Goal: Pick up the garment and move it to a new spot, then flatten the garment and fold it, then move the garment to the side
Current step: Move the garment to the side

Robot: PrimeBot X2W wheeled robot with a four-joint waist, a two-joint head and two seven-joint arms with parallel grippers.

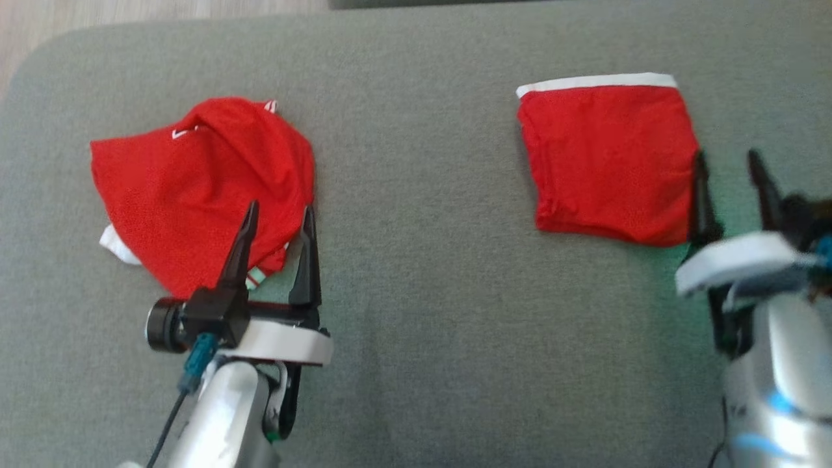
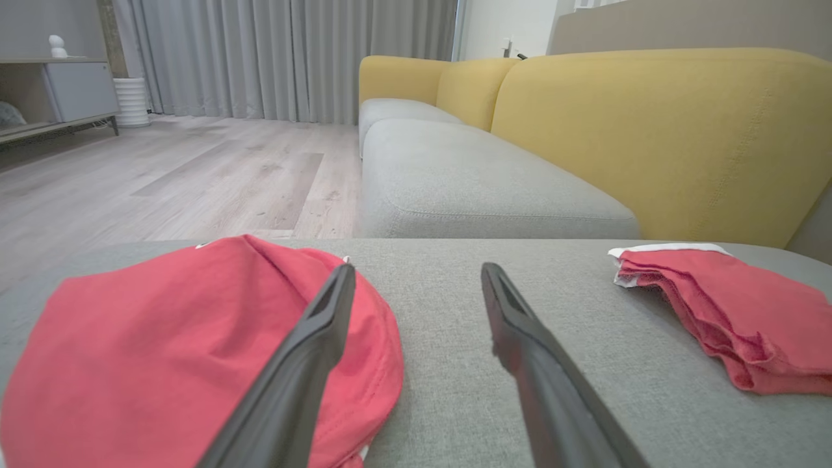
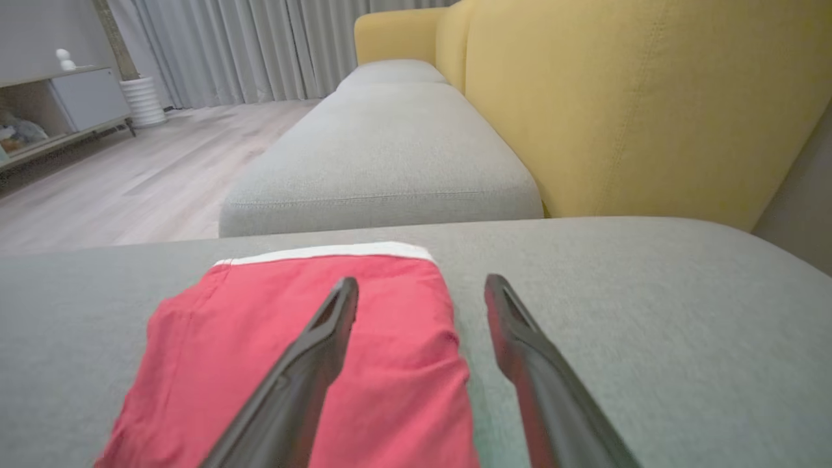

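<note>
Since the grey cushion (image 1: 416, 292) carries a folded garment (image 1: 608, 162) squared at right, the move-aside step looks due. The next move probably calls for grabbing the folded garment at right. Over the crumpled garment's near edge the left gripper (image 1: 281, 208) hangs spread wide, empty. Also spread and empty, the right gripper (image 1: 727, 156) straddles the folded garment's right edge; contact unclear.

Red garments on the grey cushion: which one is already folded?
The folded garment beside the right gripper: a flat rectangle with a white band along its far edge. The crumpled garment by the left gripper is a rumpled heap.
</note>
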